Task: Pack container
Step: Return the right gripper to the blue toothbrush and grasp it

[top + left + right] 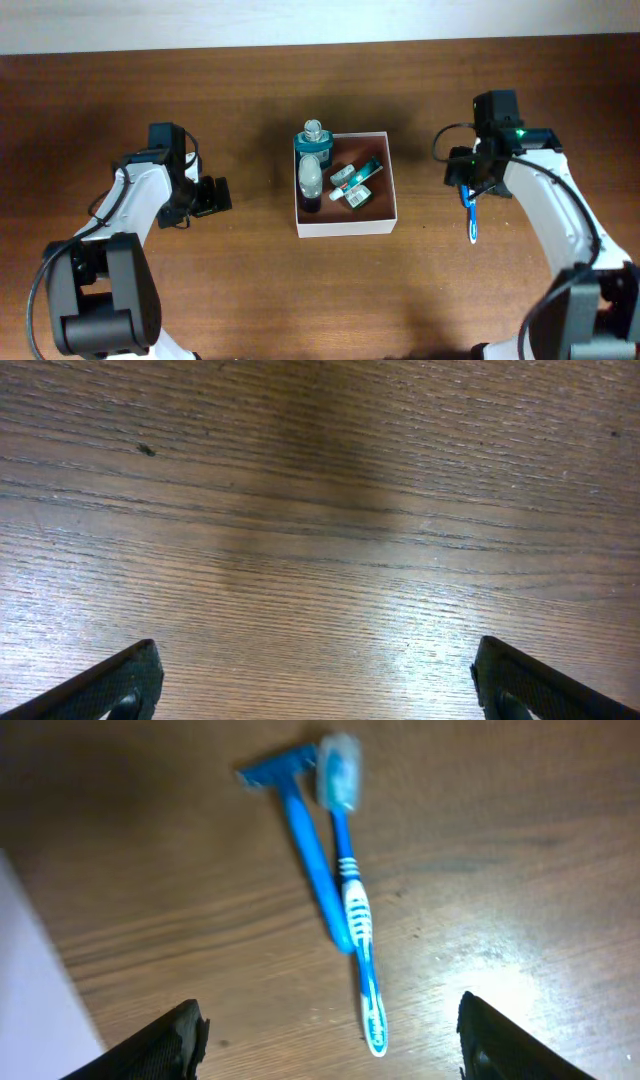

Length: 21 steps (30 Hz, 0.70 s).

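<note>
Overhead view first: the container (392, 185), a square, shallow, open-topped box with thin white walls and a reddish-brown inside, sits pretty much in the middle of the brown wooden worktop (250, 290), between the two arms.

It's got stuff in it. There's a teal bottle with a clear cap (313, 142) in the top-left corner as the picture shows it, a dark bottle with a white cap (311, 180) lying right below that, and a few small teal-and-white tubes (356, 185) in the middle.

The left hand (212, 196) is well off to the container's left, not touching it. On the left wrist view that hand (315, 682) has its fingers spread as wide as they go, with only bare wood grain between them.

The right hand (465, 182) is off to the container's right, also clear of it. On the right wrist view it (330, 1040) is spread wide and holding nothing.

Lying flat on the worktop under the right hand are a blue plastic razor (310, 860) and a blue-and-white toothbrush (357, 920). Their heads are side by side, and the razor's handle runs into the toothbrush about halfway down. Overhead they show as a blue streak just below the right hand, apart from the container.
</note>
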Motion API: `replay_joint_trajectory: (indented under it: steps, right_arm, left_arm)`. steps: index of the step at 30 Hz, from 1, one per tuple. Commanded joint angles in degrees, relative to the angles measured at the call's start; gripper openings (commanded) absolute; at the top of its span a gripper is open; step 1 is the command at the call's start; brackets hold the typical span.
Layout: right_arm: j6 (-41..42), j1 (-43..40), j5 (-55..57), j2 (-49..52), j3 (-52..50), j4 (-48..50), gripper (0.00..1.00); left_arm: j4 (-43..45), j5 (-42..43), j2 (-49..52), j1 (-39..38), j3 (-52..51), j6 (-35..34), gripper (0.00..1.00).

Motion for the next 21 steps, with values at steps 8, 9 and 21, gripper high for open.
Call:
replay_joint_trajectory:
  steps: [8, 9, 21]
  right_arm:
    - [-0.24, -3.45, -0.66, 5.44, -5.07, 0.17, 0.68]
    - [-0.24, -3.80, -1.03, 5.57, -5.64, 0.22, 0.67]
    - [-9.33, -6.73, -7.80, 5.62, -15.26, 7.19, 0.58]
  left_arm:
    - [-0.02, -0.22, 0.31, 0.22, -0.22, 0.11, 0.99]
    - [-0.02, -0.22, 0.31, 0.22, -0.22, 0.11, 0.99]
    - [-0.02, -0.20, 0.28, 0.22, -0.22, 0.13, 0.99]
